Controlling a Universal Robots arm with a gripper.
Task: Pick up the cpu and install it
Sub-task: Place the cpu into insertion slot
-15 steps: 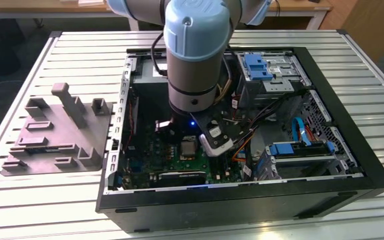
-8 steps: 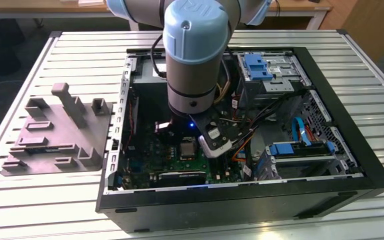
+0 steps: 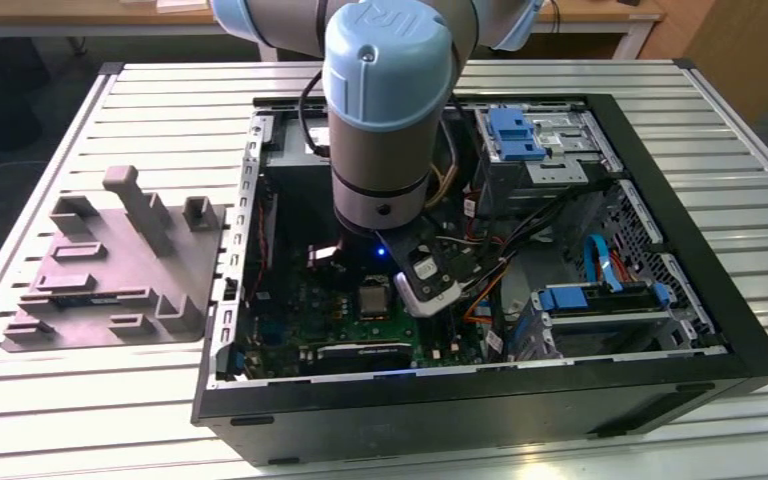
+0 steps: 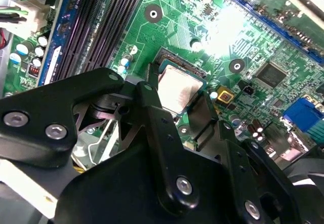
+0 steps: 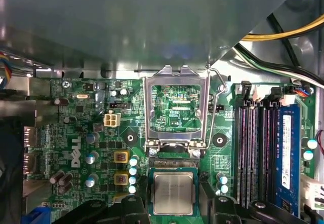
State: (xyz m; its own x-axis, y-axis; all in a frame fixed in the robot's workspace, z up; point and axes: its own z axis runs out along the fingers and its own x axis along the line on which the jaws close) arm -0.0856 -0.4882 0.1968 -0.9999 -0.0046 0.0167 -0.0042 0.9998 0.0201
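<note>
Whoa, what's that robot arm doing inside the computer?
The robot arm reaches down into an open computer case lying on a table. Its gripper holds the cpu, a little silvery square that is just above its socket on the green motherboard. The metal socket frame next to it is flipped open, so the chip isn't clamped down yet.

The cpu [image 5: 173, 192] is still in the gripper, over the socket [image 5: 173, 163].
</note>
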